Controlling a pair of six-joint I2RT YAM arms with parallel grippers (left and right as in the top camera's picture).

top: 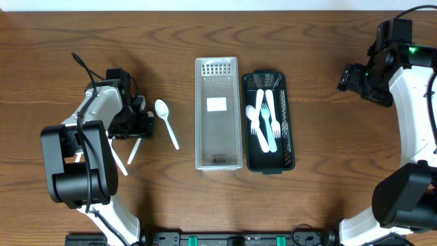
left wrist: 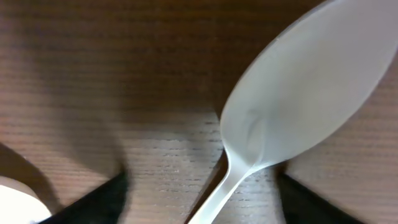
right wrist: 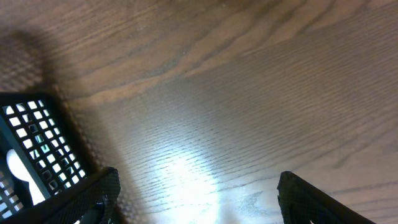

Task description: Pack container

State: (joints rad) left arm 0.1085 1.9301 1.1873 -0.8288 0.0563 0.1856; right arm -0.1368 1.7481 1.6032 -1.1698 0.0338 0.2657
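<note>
A clear plastic container [top: 218, 113] stands at the table's middle, with only a white label showing inside. Against its right side a black mesh basket [top: 290, 116] holds several white forks and spoons [top: 265, 123]. A white spoon [top: 166, 121] lies left of the container. My left gripper [top: 140, 124] is low over the table beside it, and a white handle [top: 134, 150] sticks out from under it. In the left wrist view a spoon's bowl [left wrist: 305, 93] shows at the upper right and its handle runs between the open fingers [left wrist: 199, 205]. My right gripper [top: 351, 76] is open and empty, also shown in the right wrist view [right wrist: 196, 199].
Another white utensil handle [top: 119, 164] lies on the wood below the left gripper, and a white piece shows at the left wrist view's corner [left wrist: 18, 199]. The basket's corner [right wrist: 37, 143] shows left of the right gripper. The table is dark wood.
</note>
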